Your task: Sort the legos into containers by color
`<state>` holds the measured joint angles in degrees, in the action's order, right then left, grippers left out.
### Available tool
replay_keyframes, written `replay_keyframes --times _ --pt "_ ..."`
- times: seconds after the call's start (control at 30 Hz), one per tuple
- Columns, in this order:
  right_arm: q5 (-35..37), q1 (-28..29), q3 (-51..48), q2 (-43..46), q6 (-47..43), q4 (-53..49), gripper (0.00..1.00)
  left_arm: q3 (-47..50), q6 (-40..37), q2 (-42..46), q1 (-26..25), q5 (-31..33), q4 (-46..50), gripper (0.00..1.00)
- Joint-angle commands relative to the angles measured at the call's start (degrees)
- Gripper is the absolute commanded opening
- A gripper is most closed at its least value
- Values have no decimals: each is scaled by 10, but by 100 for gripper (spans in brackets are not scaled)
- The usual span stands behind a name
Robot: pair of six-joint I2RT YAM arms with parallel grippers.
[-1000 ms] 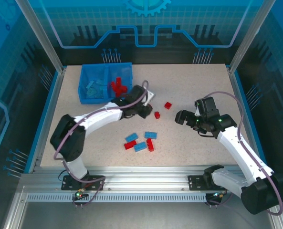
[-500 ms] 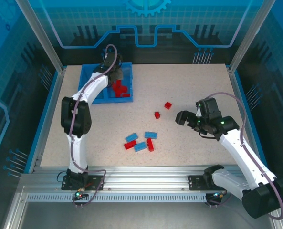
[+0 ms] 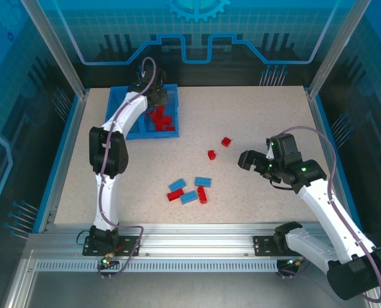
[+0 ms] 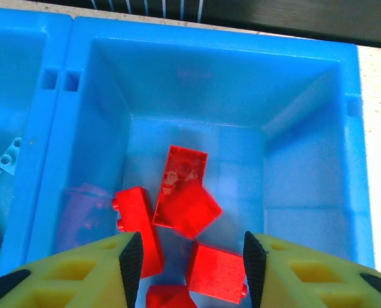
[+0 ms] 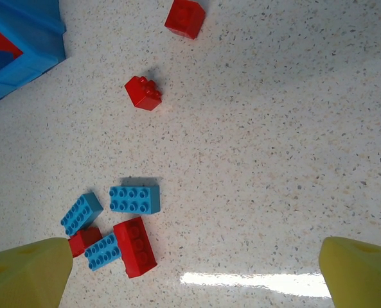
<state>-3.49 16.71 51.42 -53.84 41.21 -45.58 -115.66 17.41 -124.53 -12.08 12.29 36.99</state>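
Observation:
The blue bin (image 3: 119, 110) stands at the back left, its right compartment (image 4: 306, 160) holding several red legos (image 4: 137, 221). My left gripper (image 4: 190, 256) hovers over that compartment, open. One red brick (image 4: 185, 197) is blurred just below the jaws, free of both pads. Light blue legos (image 4: 9, 157) lie in the left compartment. My right gripper (image 3: 248, 159) hangs open above the table at the right, nothing between its fingertips (image 5: 23, 273). Loose red legos (image 3: 226, 142) and blue legos (image 3: 203, 181) lie mid-table.
Two single red bricks (image 5: 185, 17) (image 5: 143, 92) lie apart from a cluster of blue and red bricks (image 5: 134, 246) nearer the front. Bare tabletop (image 3: 274, 115) stretches right of the bin. Frame posts stand at the back corners.
The left arm swung from mid-table to over the bin's right compartment. Its jaws then parted and a red brick came free. The right arm shifted slightly toward the front.

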Motion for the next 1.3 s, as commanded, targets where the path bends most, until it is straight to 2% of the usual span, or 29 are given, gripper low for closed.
replay_keyframes --times 0.0,0.07,0.17,0.3,0.4,0.47,0.57,0.7,0.83,1.07,1.27 --pt "-2 -8 3 -6 12 1 100 85 39 138 -7 -66 -32 48" --pt "-6 -8 3 -14 12 8 100 164 46 216 -20 -89 -62 49" --pt "-11 -7 5 -28 11 15 100 267 40 320 -66 -102 -85 50" --pt "-14 -7 14 -46 0 12 100 372 -15 406 -175 -101 -82 53" --pt "-15 -8 17 -51 -8 4 100 417 -59 425 -260 -73 -53 59" --pt "-14 -8 20 -51 -13 -6 100 426 -9 421 -293 -22 -19 63" --pt "-11 -11 19 -43 -14 -13 100 453 122 408 -312 -24 -13 77" --pt "-13 -17 9 -29 -9 -12 100 467 194 360 -369 38 -31 94" --pt "-17 -22 6 -23 -13 -16 100 451 244 294 -395 66 -27 96" --pt "-20 -34 1 -10 -22 -26 100 404 288 180 -424 119 -2 97" --pt "-25 -42 -6 2 -21 -24 100 392 302 133 -430 98 -20 96"
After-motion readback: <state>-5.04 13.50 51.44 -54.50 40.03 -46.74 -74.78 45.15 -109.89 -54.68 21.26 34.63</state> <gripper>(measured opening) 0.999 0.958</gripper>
